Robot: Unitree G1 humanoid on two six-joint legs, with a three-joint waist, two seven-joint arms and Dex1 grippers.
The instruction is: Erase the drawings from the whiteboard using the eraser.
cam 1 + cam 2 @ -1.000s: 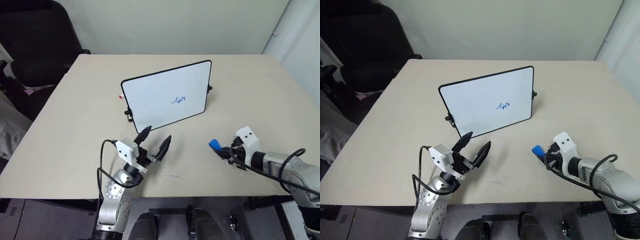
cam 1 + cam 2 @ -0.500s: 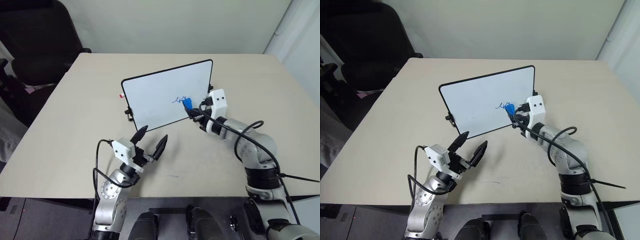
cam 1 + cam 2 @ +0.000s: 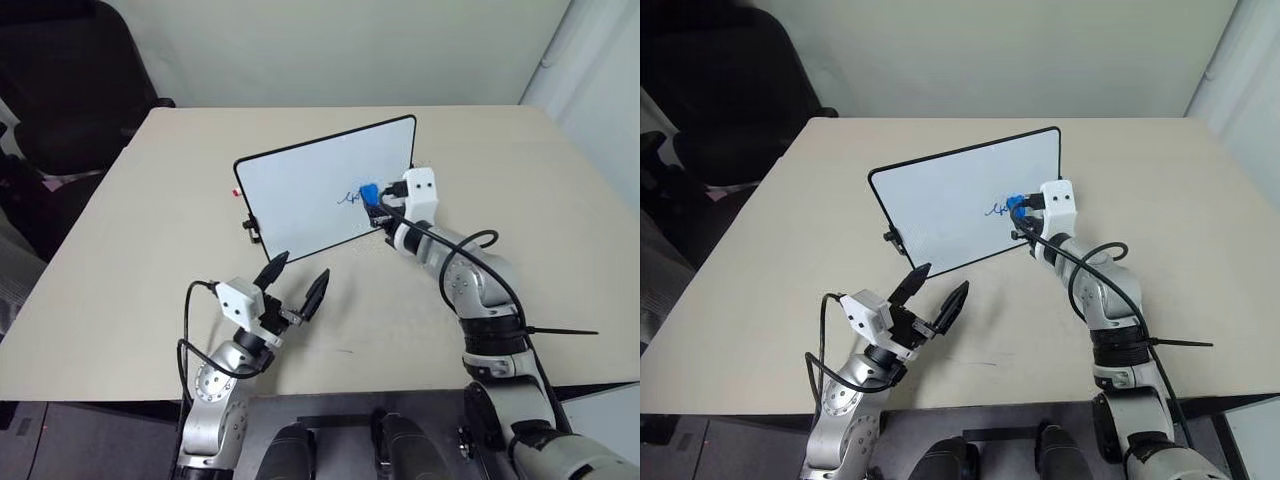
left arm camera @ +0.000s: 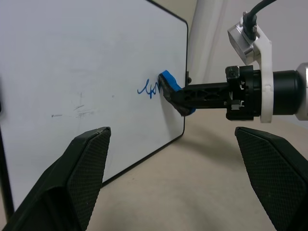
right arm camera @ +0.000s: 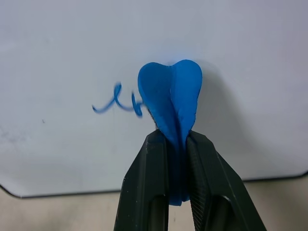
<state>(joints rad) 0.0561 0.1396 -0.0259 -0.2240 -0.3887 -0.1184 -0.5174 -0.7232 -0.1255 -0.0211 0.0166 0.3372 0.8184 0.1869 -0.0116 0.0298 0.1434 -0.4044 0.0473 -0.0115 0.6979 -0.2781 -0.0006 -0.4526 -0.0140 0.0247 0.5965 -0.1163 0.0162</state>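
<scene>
The whiteboard (image 3: 300,195) stands tilted upright on the table, its black frame around a white face. A small blue drawing (image 3: 349,199) sits on its right half, partly covered. My right gripper (image 3: 372,207) is shut on the blue eraser (image 3: 368,192) and presses it against the board at the drawing's right end; the right wrist view shows the eraser (image 5: 171,94) squeezed between the fingers (image 5: 149,183), with blue strokes (image 5: 115,103) beside it. My left gripper (image 3: 295,285) is open, low over the table in front of the board, holding nothing.
The beige table (image 3: 150,230) carries the board. A black office chair (image 3: 70,80) stands off the table's far left corner. A black cable (image 3: 560,330) runs from my right arm across the table's right side.
My right gripper carried the eraser up from the table at the near right to the board, and now it rests on the drawing's right end. The left gripper stayed put.
</scene>
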